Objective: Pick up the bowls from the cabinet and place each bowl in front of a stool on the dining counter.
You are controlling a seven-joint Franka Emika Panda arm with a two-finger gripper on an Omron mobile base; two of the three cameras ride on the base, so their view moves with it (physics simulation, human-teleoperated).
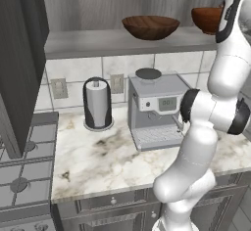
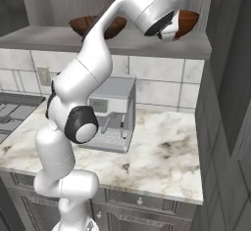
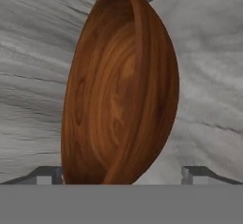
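Observation:
The reddish-brown bowl [image 3: 118,90] stands on the cabinet shelf [image 1: 98,41], at the right end in the left base view [image 1: 208,18] and next to the hand in the right base view [image 2: 188,22]. My gripper [image 3: 122,175] is open, level with this bowl. Its two fingertips [image 3: 47,175] stand one on each side of the bowl's rim, and I see no contact. The hand view is rolled, so the bowl looks edge-on. The dark brown bowl [image 1: 150,27] sits further left on the same shelf, partly behind my arm [image 2: 83,25]. The stool and the dining counter are out of view.
Below the shelf, a coffee machine [image 1: 157,110] and a paper towel holder [image 1: 97,103] stand on a wall-side marble worktop [image 1: 98,161]. A stove [image 1: 22,171] is at the left. The open dark cabinet door [image 1: 19,54] hangs at the left, and a dark panel [image 2: 230,88] rises at the right.

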